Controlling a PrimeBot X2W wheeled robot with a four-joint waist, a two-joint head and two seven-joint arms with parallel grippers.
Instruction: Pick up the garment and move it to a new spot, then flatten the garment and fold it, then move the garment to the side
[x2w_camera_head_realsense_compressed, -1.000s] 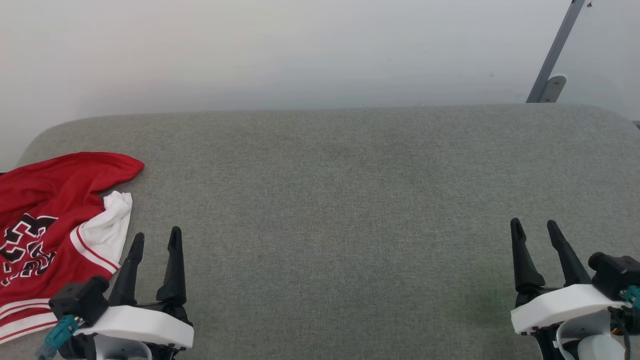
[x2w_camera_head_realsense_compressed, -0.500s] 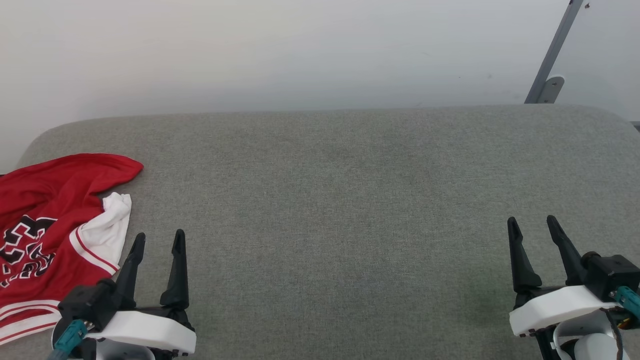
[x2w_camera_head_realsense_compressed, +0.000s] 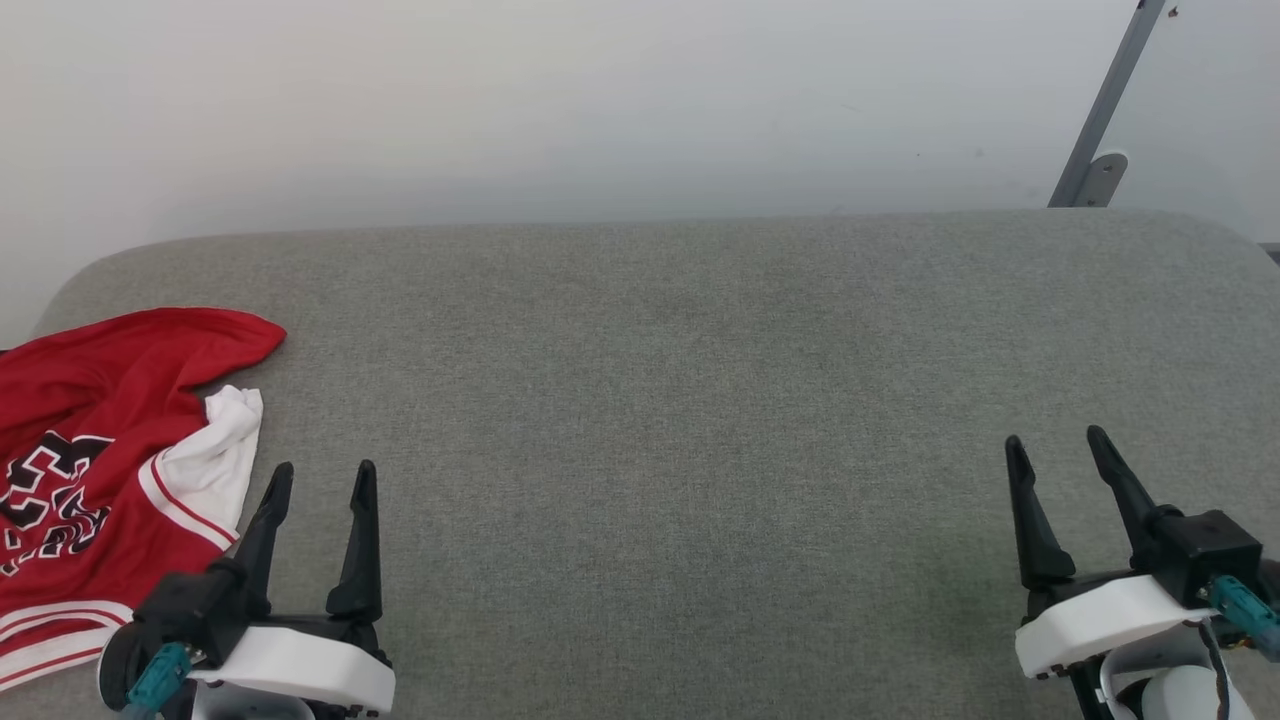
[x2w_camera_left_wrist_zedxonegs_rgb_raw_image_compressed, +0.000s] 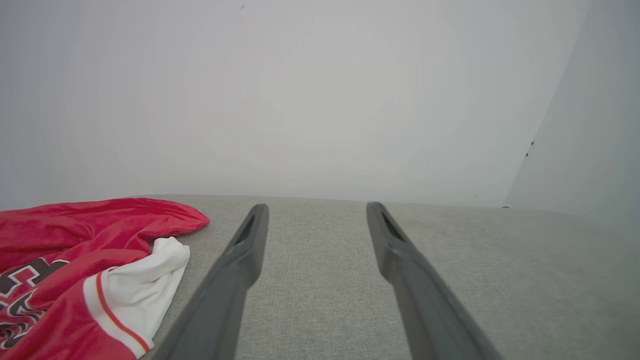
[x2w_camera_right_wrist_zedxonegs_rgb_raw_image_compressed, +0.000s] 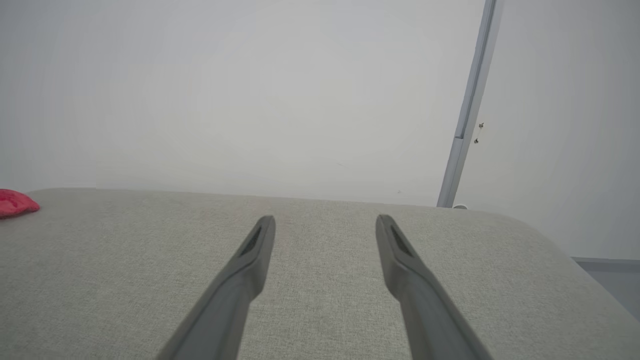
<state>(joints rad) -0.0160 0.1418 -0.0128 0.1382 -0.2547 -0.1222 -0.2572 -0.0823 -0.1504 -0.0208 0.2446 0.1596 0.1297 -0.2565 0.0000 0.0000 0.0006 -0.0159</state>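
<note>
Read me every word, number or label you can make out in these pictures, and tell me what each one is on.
Garment, chest print: large black, white-outlined characters, crumpled and cut off at the picture's edge; too distorted to read as a word or number.
Grey fabric surface: no text.
Wall: no text.

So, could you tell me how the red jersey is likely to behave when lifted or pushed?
The red jersey lies crumpled in soft folds, so it would probably hang limp from any pinch point. It looks thin, so likely light. On the textured grey cushion, a push would likely bunch it rather than slide it.
</note>
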